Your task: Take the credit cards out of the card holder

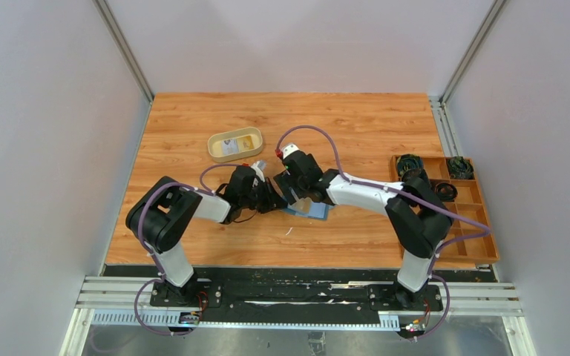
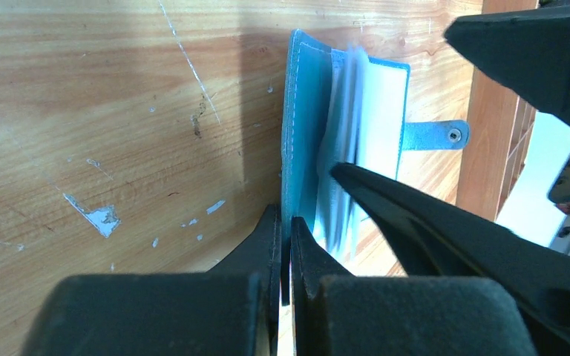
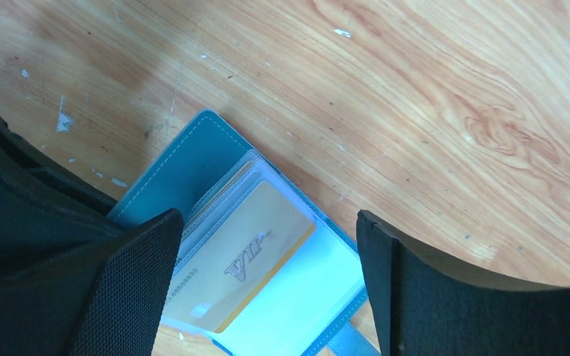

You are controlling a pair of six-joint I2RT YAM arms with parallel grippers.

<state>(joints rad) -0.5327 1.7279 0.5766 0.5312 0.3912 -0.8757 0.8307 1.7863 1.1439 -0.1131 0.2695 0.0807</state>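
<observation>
Crowded middle, open edges
The left gripper [image 2: 285, 230] pinches the card holder [image 2: 308, 111] by its cover while the right gripper [image 3: 267, 222], jaws wide, straddles the yellow card [image 3: 245, 259], blocking the middle; the desk [image 1: 356, 126] lies bare behind, save a tan tray [image 1: 211, 146] nearby and a wooden box [image 1: 466, 222] at right.

"VIP" — on the yellow card [image 3: 243, 259]

Three credit cards [image 3: 245, 252], one card holder [image 3: 185, 167], one tray [image 1: 234, 133], one box [image 1: 476, 249]
</observation>
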